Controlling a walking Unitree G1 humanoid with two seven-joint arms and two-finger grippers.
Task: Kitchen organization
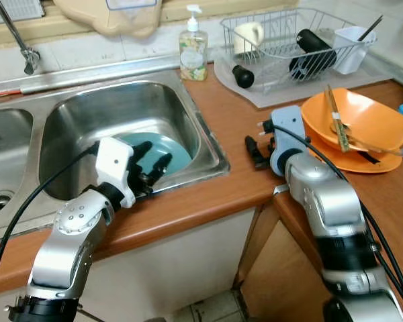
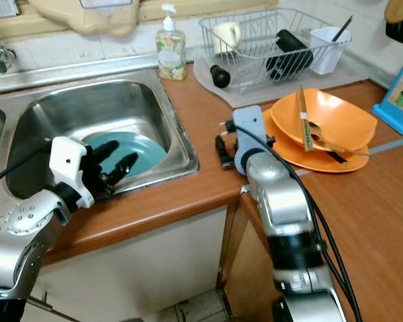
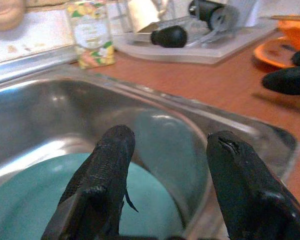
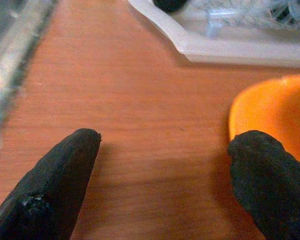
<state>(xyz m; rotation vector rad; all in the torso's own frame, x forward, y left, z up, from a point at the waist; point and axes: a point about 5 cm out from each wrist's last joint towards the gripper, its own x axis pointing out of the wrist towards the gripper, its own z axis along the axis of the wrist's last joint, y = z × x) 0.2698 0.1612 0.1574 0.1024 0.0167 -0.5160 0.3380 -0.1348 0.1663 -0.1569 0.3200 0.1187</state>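
Left eye view, my notes — sink (image 1: 188,117) centre-left holds teal plate (image 1: 171,151); left gripper (image 1: 150,171) spread above it. Right gripper (image 1: 255,149) spread beside orange bowl (image 1: 376,117) holding chopsticks (image 1: 336,117).

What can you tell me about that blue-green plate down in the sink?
The plate is round and teal, smooth and slightly glossy, perhaps plastic or glazed ceramic. It looks whole and bare of food. It sits low in the steel sink, lying flat on the bottom near the basin's right wall. The left gripper hangs over its near edge with its fingers open; whether they touch the plate cannot be told. Part of the plate is hidden behind that gripper.
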